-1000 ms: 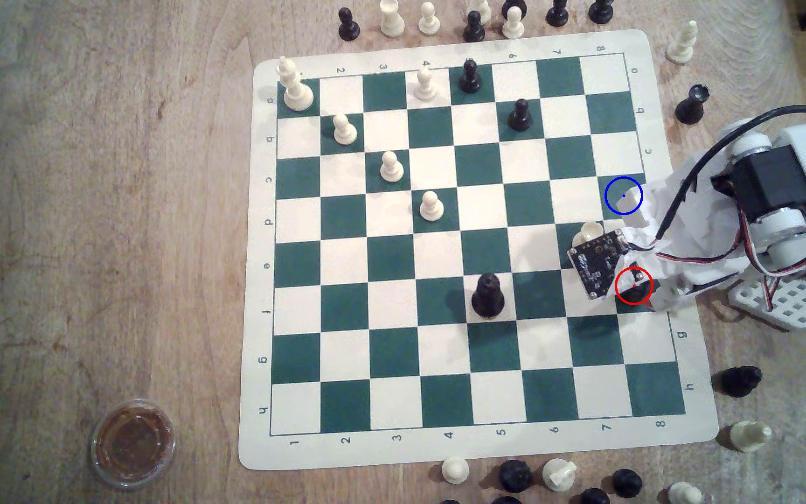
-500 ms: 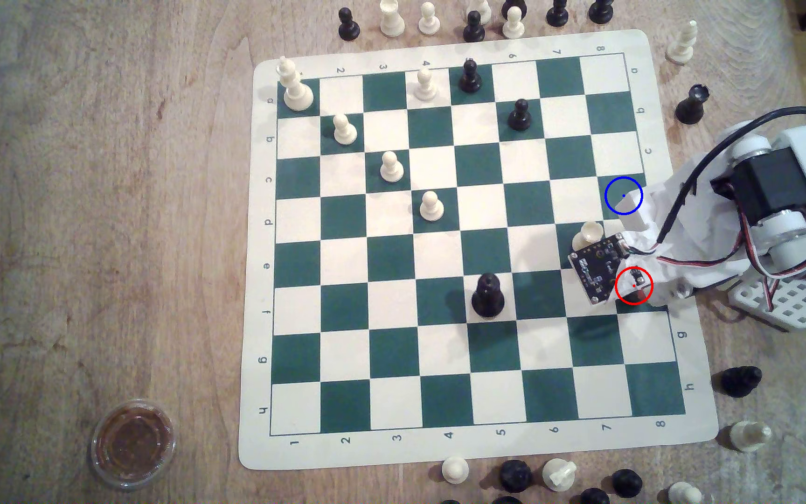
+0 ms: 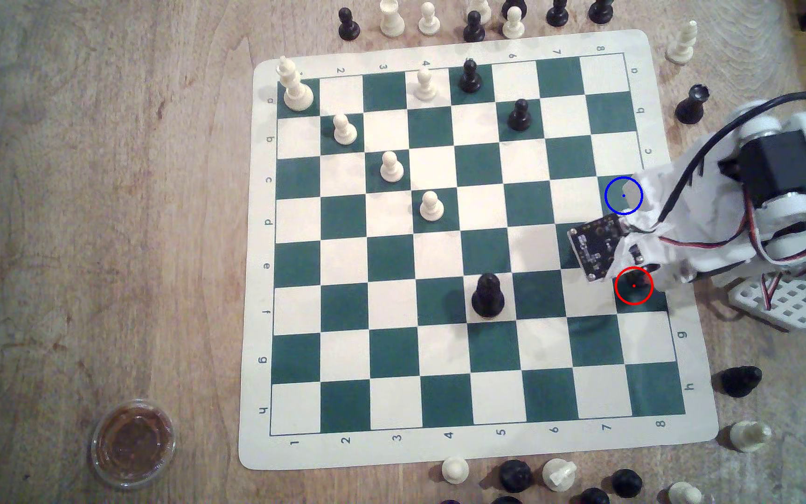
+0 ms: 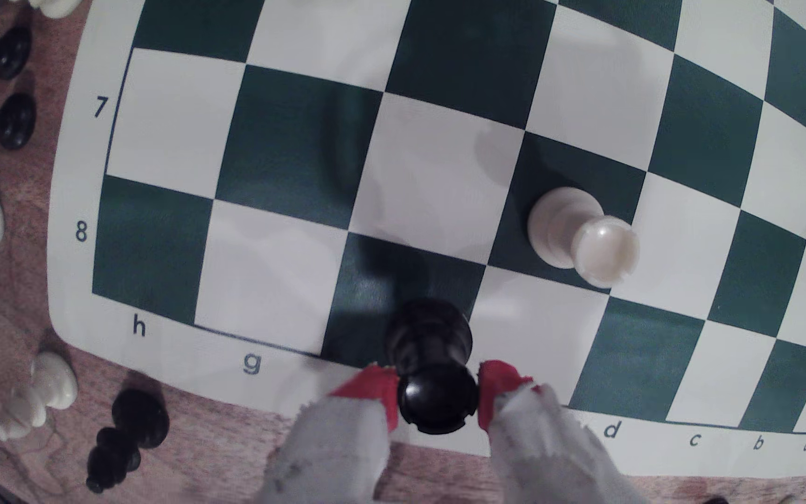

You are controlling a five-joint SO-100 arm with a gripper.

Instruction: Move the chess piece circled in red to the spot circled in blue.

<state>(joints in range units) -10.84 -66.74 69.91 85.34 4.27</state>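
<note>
End effector [image 4: 438, 395] pinching black rook [image 4: 432, 368] by its notched top, red-tipped pads [image 4: 374, 390] pressed on both sides. Black rook above green edge square, file f, row 8; base contact with board not discernible. In exterior view, arm draped in white wrapping at exterior view's right edge of chessboard [image 3: 440, 450], red-ringed square [image 3: 633, 286] partly under it. Blue-ringed green square [image 3: 623, 195] two squares further along same edge, partly covered by white wrapping. Cream rook [image 4: 580, 237] upright on neighbouring green square, near black rook, apart. Large black piece [image 3: 488, 295] mid-board. Spare pieces scattered on wooden surface [image 3: 100, 194]. Lidded cup [image 3: 133, 442] near the corner.
</note>
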